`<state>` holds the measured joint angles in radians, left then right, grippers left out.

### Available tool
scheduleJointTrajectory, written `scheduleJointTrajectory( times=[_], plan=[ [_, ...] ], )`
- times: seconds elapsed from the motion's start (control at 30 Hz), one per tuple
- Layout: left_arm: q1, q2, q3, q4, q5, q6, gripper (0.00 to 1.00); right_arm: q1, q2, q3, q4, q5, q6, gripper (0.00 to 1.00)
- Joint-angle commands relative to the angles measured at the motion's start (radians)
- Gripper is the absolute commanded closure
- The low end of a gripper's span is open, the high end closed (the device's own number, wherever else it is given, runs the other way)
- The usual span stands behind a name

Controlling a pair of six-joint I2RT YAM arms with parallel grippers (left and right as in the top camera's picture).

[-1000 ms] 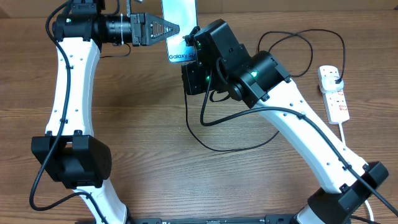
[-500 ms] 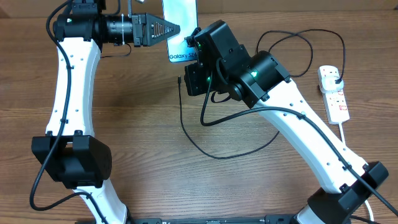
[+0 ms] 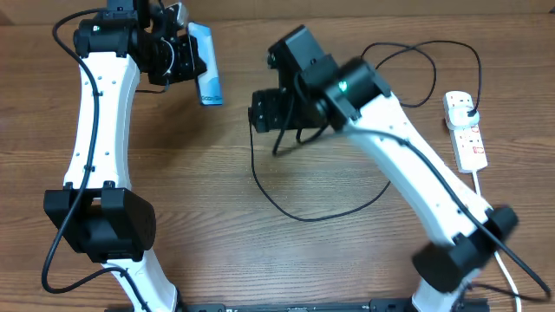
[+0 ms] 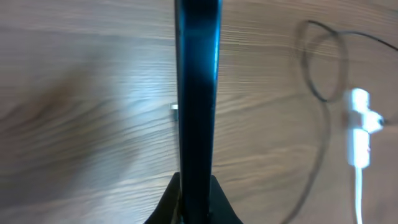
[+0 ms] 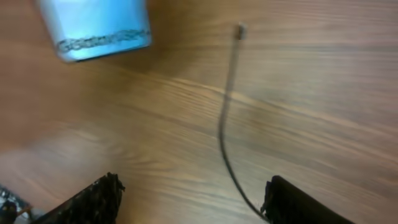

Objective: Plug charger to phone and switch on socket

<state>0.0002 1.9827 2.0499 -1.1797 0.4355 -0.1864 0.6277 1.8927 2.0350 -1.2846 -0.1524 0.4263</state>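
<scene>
left fingers (image 4: 166, 208) clamped on phone (image 4: 198, 93), held edge-on above the bench (image 3: 173, 191); right fingers (image 5: 93, 202) spread wide, empty, charger (image 5: 225, 124) tip loose on bench between them

Far right of the phone (image 3: 208, 82), the socket (image 3: 466, 130) switches are too small to read overhead; the blurred right wrist view cuts the phone off at the picture's top, print illegible, and the left wrist view shows it edge-on, screen hidden.
</scene>
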Motion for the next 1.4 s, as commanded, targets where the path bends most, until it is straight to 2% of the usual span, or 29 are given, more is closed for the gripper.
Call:
scheduleJointTrajectory(
  times=[0.0,0.07,0.27,0.43,0.63,0.73,0.8,1.37],
  plan=[
    [0.012,-0.008,0.013,0.005,-0.114,-0.104,0.96,-0.070,0.130,0.191,-0.078,-0.008,-0.013,0.25],
    [0.018,-0.008,0.013,0.001,-0.114,-0.117,0.96,-0.092,0.255,0.296,-0.093,-0.007,-0.033,0.25],
    [0.021,-0.008,0.013,-0.032,-0.149,-0.117,0.96,-0.082,0.403,0.301,0.051,0.029,-0.038,0.31],
    [0.027,-0.008,0.013,-0.050,-0.158,-0.117,0.96,-0.026,0.500,0.301,0.153,0.208,-0.037,0.36],
    [0.029,-0.008,0.013,-0.062,-0.157,-0.117,0.96,0.030,0.578,0.297,0.223,0.296,-0.037,0.49],
    [0.030,-0.008,0.013,-0.071,-0.158,-0.117,0.96,0.038,0.610,0.289,0.245,0.294,-0.033,0.51],
    [0.034,-0.008,0.013,-0.075,-0.157,-0.117,0.96,0.039,0.632,0.289,0.256,0.292,-0.033,0.56],
    [0.041,-0.008,0.013,-0.076,-0.154,-0.117,0.96,0.039,0.717,0.288,0.293,0.291,-0.030,0.68]
  ],
)
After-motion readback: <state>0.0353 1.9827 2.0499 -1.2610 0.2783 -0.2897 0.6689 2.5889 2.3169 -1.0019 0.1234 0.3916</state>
